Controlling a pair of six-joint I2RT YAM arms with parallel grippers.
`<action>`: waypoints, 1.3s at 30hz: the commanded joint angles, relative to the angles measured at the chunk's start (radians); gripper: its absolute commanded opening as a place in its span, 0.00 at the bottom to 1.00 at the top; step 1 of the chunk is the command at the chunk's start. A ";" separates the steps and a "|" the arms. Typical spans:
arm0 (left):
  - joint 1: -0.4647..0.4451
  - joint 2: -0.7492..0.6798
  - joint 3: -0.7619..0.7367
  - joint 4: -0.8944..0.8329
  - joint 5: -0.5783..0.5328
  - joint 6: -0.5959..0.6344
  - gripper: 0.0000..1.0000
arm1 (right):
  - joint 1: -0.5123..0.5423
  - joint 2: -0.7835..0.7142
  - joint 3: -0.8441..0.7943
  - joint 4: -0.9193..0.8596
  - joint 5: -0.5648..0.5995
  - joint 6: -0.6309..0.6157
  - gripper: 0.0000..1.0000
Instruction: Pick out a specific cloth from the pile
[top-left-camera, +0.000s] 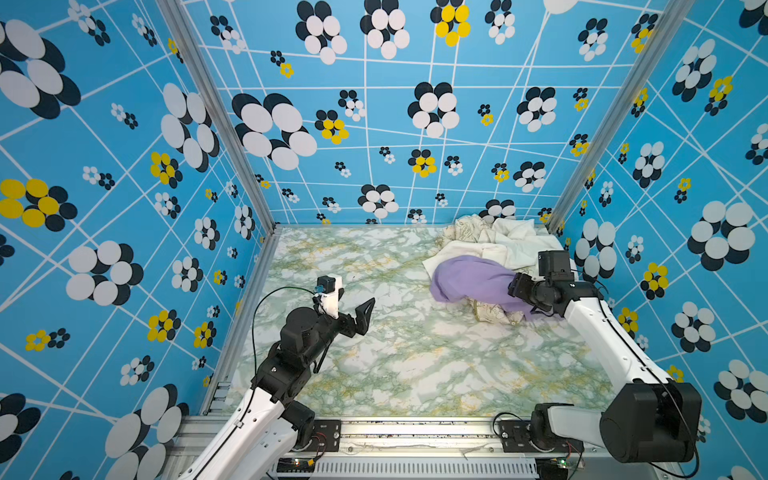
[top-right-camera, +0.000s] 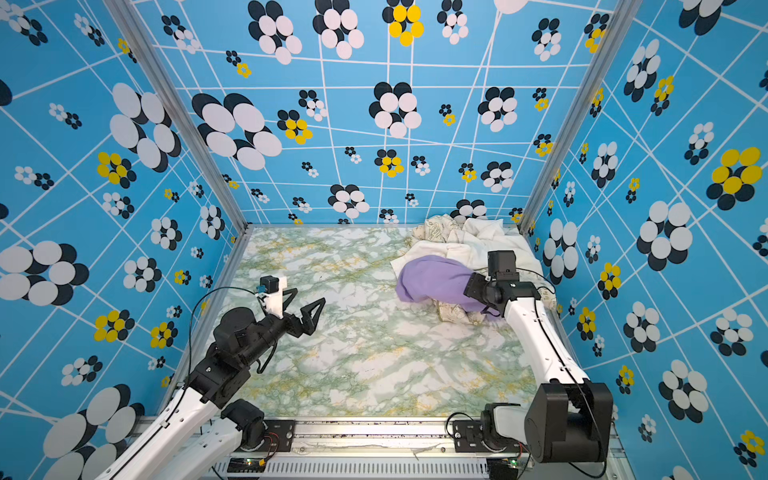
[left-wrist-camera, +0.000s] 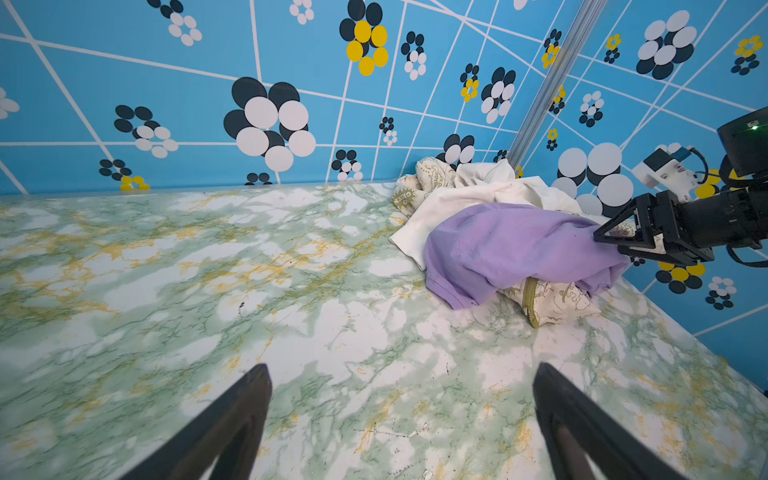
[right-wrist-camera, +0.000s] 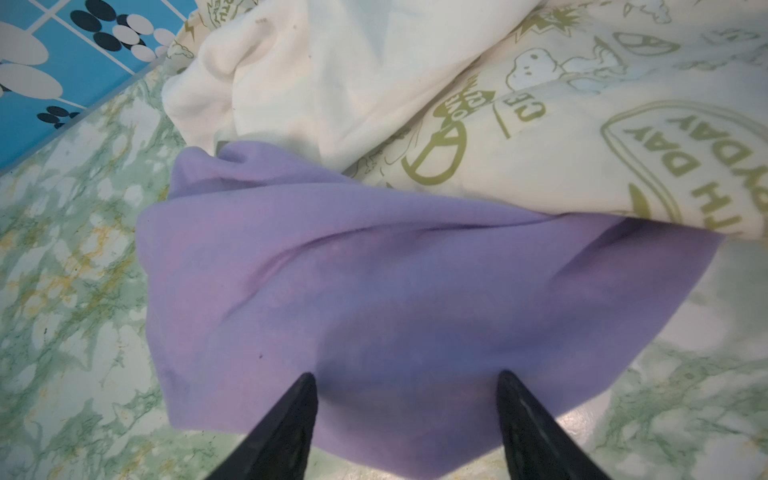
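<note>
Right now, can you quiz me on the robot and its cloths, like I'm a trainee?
1. True or false: the left gripper holds a cloth.
2. Which cloth lies between the fingers of the right gripper? A: white. B: the purple cloth. C: green-printed.
3. Fill in: the pile sits in the far corner on the ___ arm's side.
Key: 1 false; 2 B; 3 right.
</note>
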 joint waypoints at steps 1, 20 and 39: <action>-0.007 -0.005 -0.010 0.023 0.003 -0.007 0.99 | -0.010 0.015 -0.028 0.061 -0.004 0.043 0.55; -0.006 -0.033 -0.029 0.017 -0.007 -0.005 0.99 | -0.026 -0.154 0.032 0.269 -0.001 0.100 0.00; -0.006 -0.055 -0.061 0.027 -0.013 -0.009 0.99 | -0.017 -0.122 0.392 0.528 -0.181 0.147 0.00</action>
